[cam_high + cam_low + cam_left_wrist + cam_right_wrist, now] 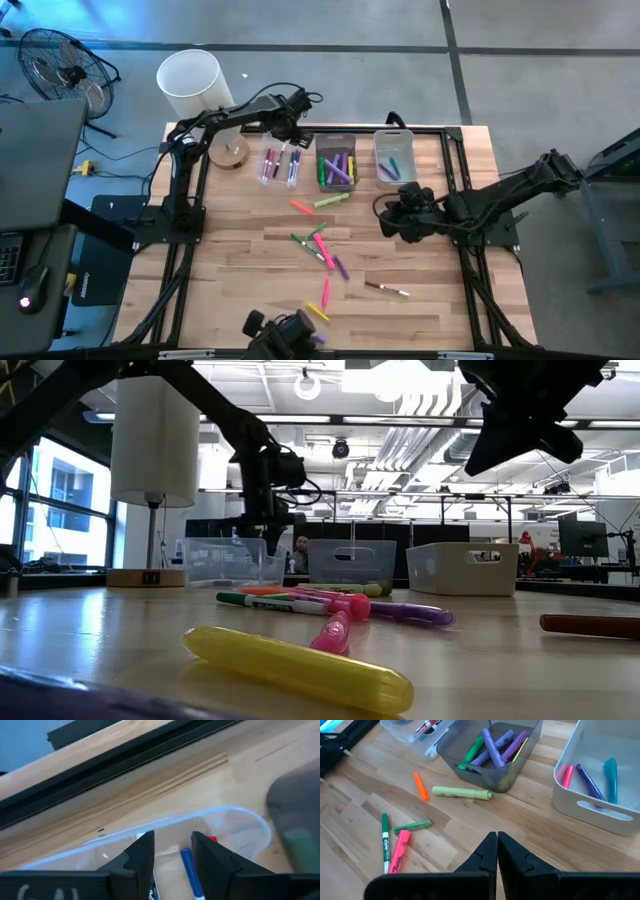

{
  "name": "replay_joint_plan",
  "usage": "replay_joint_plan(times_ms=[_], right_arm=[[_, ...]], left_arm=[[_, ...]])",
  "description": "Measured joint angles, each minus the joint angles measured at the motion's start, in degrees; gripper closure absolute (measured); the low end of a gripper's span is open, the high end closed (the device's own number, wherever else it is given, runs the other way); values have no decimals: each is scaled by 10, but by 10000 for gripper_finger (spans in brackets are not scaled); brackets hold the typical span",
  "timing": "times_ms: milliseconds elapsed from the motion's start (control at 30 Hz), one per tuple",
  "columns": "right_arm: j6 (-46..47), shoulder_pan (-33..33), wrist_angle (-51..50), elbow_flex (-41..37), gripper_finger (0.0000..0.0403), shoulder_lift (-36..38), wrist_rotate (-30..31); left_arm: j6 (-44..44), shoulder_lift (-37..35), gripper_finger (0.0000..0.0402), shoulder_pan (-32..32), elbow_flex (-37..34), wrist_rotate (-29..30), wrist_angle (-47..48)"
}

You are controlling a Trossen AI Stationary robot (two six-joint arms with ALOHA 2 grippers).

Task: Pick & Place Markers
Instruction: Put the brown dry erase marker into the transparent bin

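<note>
Several markers lie loose mid-table: orange [300, 207], light green [330, 201], green and pink [318, 243], purple [340, 267], yellow [317, 312], red [385, 289]. Others lie in a clear bin [278, 165], a grey bin [337, 168] and a white bin [394, 158]. My left gripper [172, 845] hangs open over the clear bin's far end [235, 815], pointing down. A blue-capped marker [189, 870] shows in the gap between its fingers and does not fill it. My right gripper [496, 840] hovers shut above the table's right side [402, 222], near the white bin.
A white lamp shade [190, 82] and its round wooden base [230, 155] stand at the far left corner. Black frame rails [440, 135] run along the table's far and side edges. A camera [285, 330] sits at the near edge. Bare wood lies near left and near right.
</note>
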State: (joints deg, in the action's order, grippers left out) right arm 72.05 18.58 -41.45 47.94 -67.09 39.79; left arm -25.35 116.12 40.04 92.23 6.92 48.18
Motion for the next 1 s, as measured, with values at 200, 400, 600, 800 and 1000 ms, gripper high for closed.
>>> replay_joint_plan(times_ms=[200, 400, 600, 800, 1000], right_arm=[[-8, -12, 0, 0, 402, 0, -3], [-32, -22, -3, 0, 401, 0, -9], [-85, -22, -4, 0, 401, 0, -11], [-159, -22, -4, 0, 402, 0, -43], [-211, -22, -35, 0, 398, 0, -66]], left_arm=[[42, -26, 275, -4, 0, -41, 23], [85, -103, 275, -29, -1, -29, 36], [86, -181, 275, -104, 0, -22, 40], [61, -214, 283, -212, 0, 1, 47], [34, -200, 367, -298, 0, -47, 82]])
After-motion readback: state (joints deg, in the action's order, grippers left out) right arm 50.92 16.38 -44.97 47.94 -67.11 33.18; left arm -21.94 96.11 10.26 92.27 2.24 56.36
